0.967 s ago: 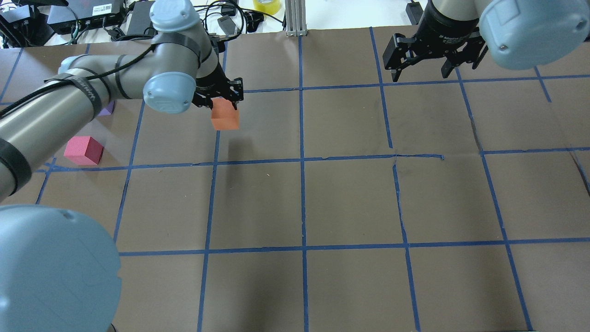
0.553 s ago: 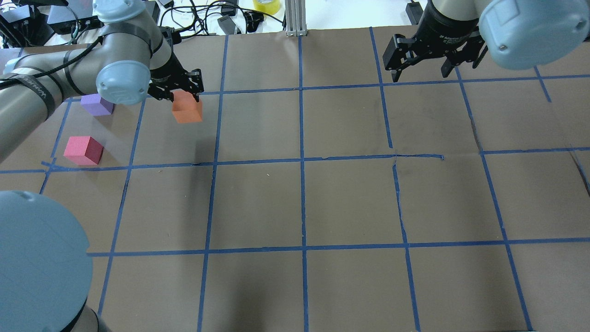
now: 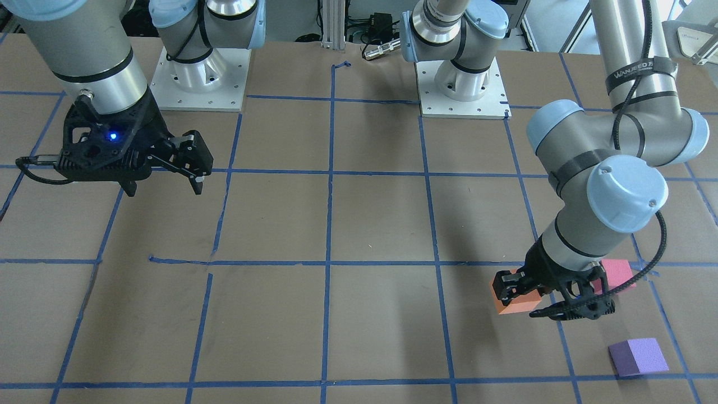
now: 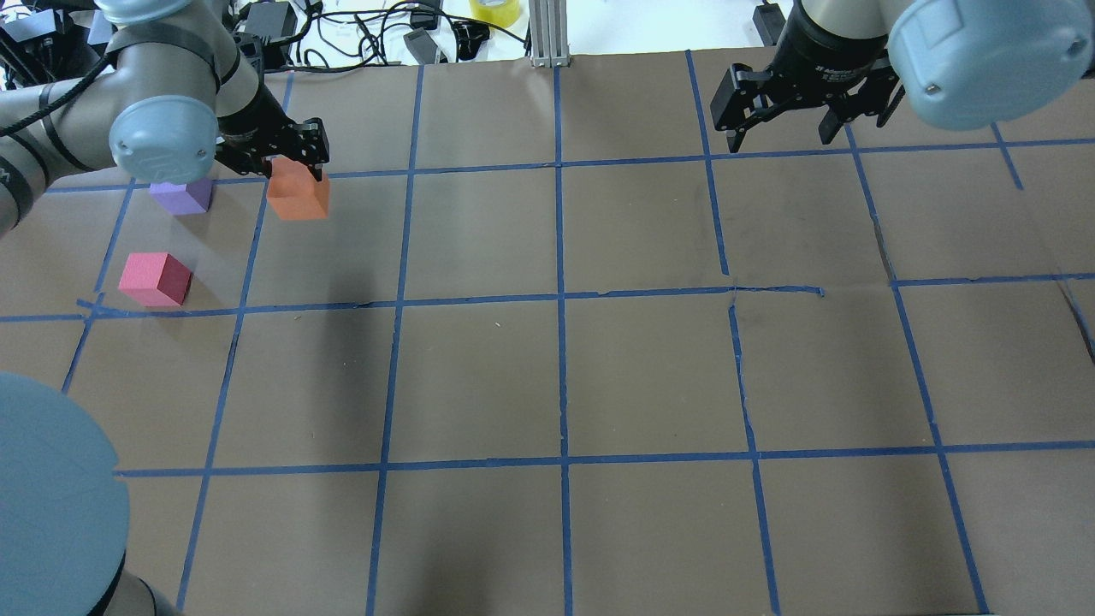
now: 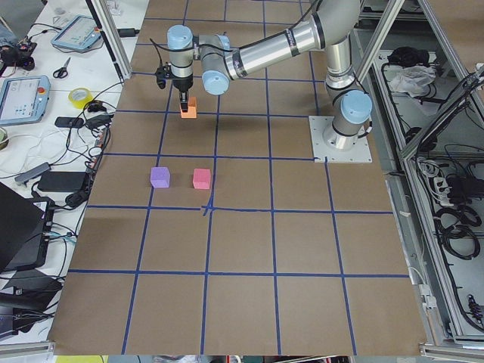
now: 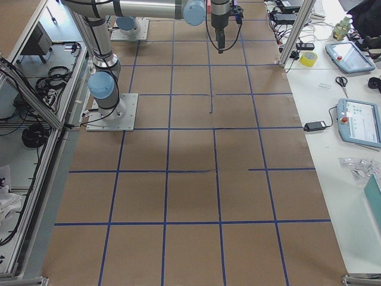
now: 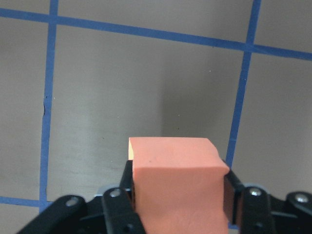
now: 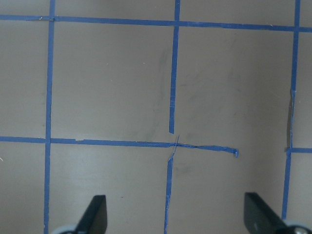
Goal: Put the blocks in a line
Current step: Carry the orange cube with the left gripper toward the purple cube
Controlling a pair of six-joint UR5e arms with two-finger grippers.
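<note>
My left gripper [image 4: 287, 167] is shut on the orange block [image 4: 297, 195] and holds it above the table at the far left; it also shows in the front view [image 3: 513, 297], the left side view [image 5: 187, 108] and the left wrist view [image 7: 178, 187]. The purple block [image 4: 181, 195] lies just left of it, also in the front view [image 3: 638, 356]. The pink-red block [image 4: 155, 278] lies nearer the robot, partly hidden behind the left gripper [image 3: 547, 297] in the front view [image 3: 616, 272]. My right gripper [image 4: 791, 120] is open and empty at the far right, fingers [image 8: 93, 217] wide apart.
Brown paper with a blue tape grid [image 4: 560, 295] covers the table. Cables, boxes and a yellow tape roll [image 4: 494, 10] lie beyond the far edge. A metal post [image 4: 547, 34] stands at the far middle edge.
My left gripper has carried the orange block leftward, toward the purple block. The right arm, the purple block and the pink-red block have not moved.
</note>
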